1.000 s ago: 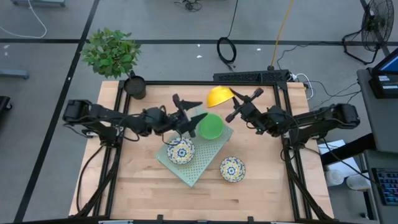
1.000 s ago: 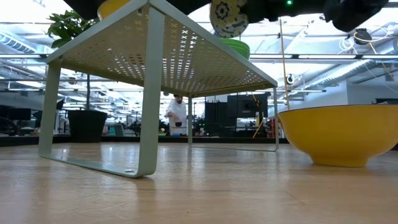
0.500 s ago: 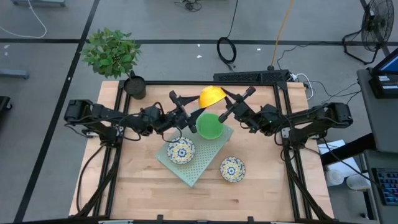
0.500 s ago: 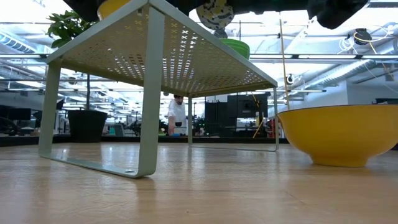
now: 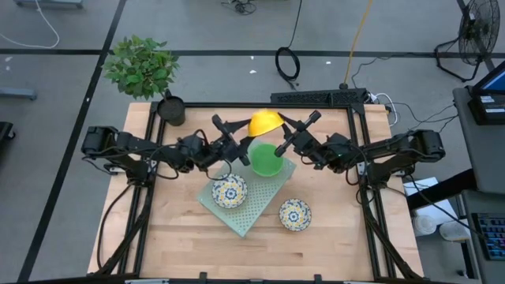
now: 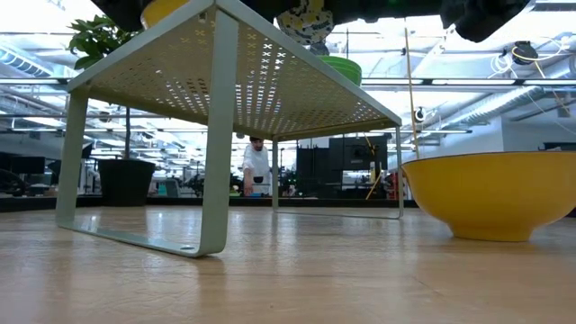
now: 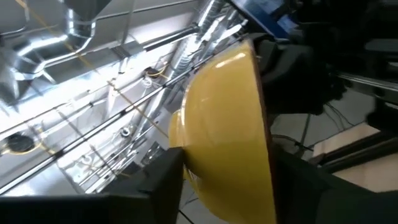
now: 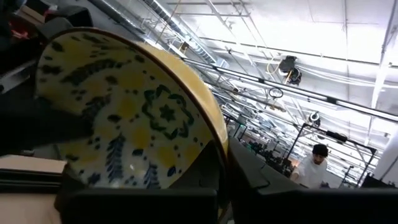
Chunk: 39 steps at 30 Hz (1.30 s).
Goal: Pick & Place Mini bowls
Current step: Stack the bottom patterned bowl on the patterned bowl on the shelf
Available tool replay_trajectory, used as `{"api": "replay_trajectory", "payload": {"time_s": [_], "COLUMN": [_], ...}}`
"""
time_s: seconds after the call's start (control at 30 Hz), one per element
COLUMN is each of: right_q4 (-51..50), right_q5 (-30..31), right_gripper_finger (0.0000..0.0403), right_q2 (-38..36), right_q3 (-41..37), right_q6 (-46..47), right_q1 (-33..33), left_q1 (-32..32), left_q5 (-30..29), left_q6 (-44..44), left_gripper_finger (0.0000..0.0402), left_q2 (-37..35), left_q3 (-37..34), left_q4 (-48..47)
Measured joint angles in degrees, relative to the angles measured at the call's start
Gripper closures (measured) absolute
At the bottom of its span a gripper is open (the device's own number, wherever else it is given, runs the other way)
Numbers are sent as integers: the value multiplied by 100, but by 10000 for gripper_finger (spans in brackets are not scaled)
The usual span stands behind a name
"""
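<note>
A mini bowl [image 5: 265, 122], yellow outside and floral inside, hangs in the air over the rack's far end, between my two grippers. My right gripper [image 5: 282, 131] is shut on it. My left gripper [image 5: 241, 136] is open, its fingers standing on either side of the bowl's yellow outside [image 7: 224, 118]; whether they touch it I cannot tell. A plain green bowl [image 5: 266, 160] and a floral bowl [image 5: 229, 191] stand on the pale green perforated rack [image 5: 241, 221]. Another floral bowl [image 5: 294, 214] stands on the table. The remaining bowls are out of view. My right gripper holds the floral bowl by its rim [image 8: 214, 134], one finger inside over the pattern [image 8: 143, 199] and one finger outside [image 8: 255, 174]. It comes level from the table's right. The bowl is lifted clear and tipped on its side, with its yellow outside toward the left gripper.
The rack stands on thin legs [image 6: 216, 135] above the wooden table [image 5: 173, 237]. A black plant pot [image 5: 171, 109] sits at the far left corner. In the low view a yellow bowl [image 6: 490, 193] rests on the table at the right. A person [image 6: 256, 166] stands far behind.
My right gripper has carried the floral bowl toward the table's left, to the left gripper. My left gripper has moved toward the far edge and now stands around the bowl. The bowls on the rack and table have stayed put.
</note>
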Motion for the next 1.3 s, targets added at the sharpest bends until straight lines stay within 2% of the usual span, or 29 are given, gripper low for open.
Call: {"api": "replay_trajectory", "payload": {"time_s": [0.23, 0.37, 0.43, 0.57, 0.73, 0.8, 0.93, 1.1, 1.17, 1.3], "right_q4": [-161, -418, -581, -991, -1762, -2084, -2030, -2035, -2037, -2028], "right_q5": [3, -8, -31, -168, -114, 50, 834, 1785, 2161, 2846], "right_gripper_finger": [395, 386, 369, 311, 245, 227, 208, 204, 207, 214], "right_q2": [14, 14, 8, 10, 6, 10, -1, -44, -44, -40], "right_q3": [15, 15, 13, 1, 0, -4, -11, -9, -7, -7], "right_q6": [261, 601, 746, 1055, 1342, 1361, 1161, 939, 753, 428], "right_q1": [7, 5, 7, 19, 117, 247, 582, 976, 1140, 1375], "left_q1": [-108, -169, -195, -234, -292, -345, -499, -813, -886, -939], "left_q5": [-369, -689, -822, -1163, -1644, -1862, -2304, -3679, -4140, -4315], "left_q6": [1, 11, 59, 170, 425, 499, 1029, 1999, 2275, 1765], "left_gripper_finger": [312, 316, 330, 385, 388, 389, 389, 389, 389, 389], "left_q2": [-1, 9, 8, 7, 5, -56, -282, -613, -724, -944], "left_q3": [11, 9, 7, -2, -12, -13, 154, 868, 1245, 2054], "left_q4": [335, 516, 561, 747, 814, 845, 885, 504, 98, -1726]}}
